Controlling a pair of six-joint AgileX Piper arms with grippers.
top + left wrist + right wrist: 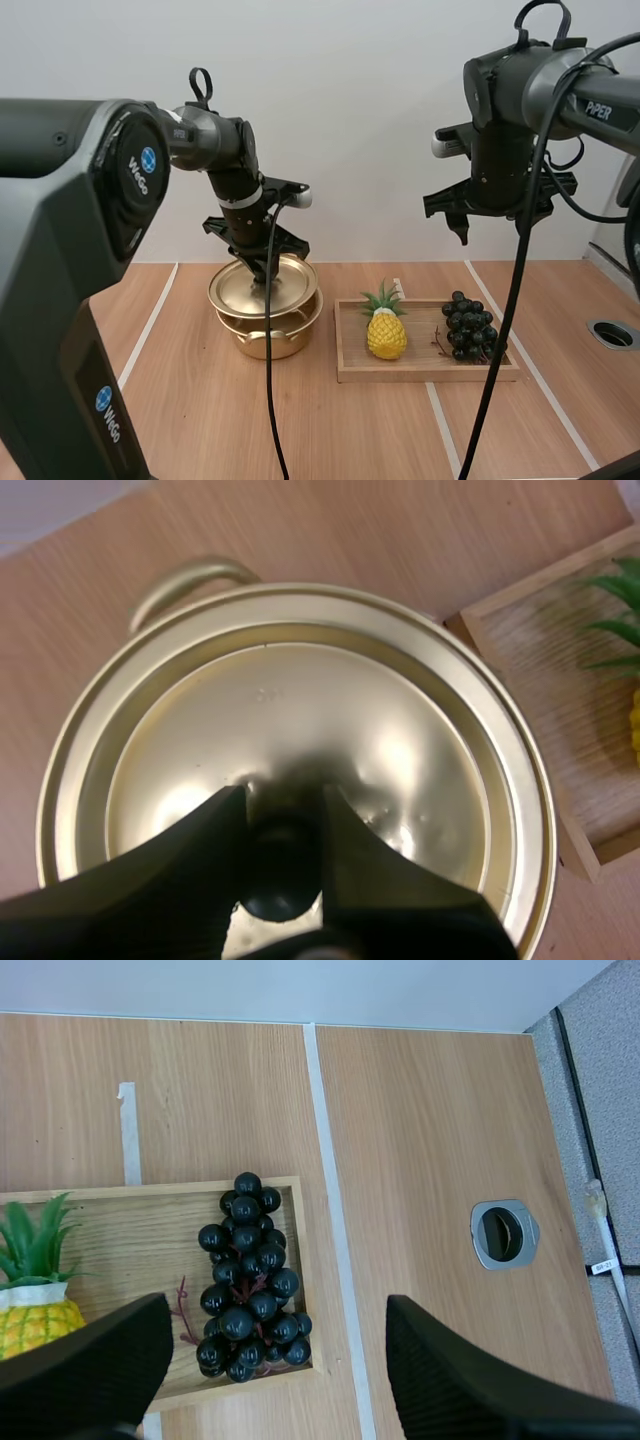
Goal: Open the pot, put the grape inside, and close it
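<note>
- The grapes (468, 325) lie at the right end of the wooden tray (430, 372), beside the pineapple (386, 333).
- Your left claw (283, 830) pinches the lid (262, 285) by its knob (280, 880), just over the gold pot (268, 340).
- Your right claw (497, 228) hangs wide open, high over the grapes.

The knob (281, 888) at the middle of the lid (300, 700) is mostly covered by the left jaws, which pinch it, and is blurred; under the lid, the pot (268, 340) hides its inside, and from the left wrist only one handle (190, 578) shows; beside the lid, the tray (540, 700) and the pineapple (618, 605) are cut off at the edge; whether the lid touches the pot's rim cannot be told.
</note>
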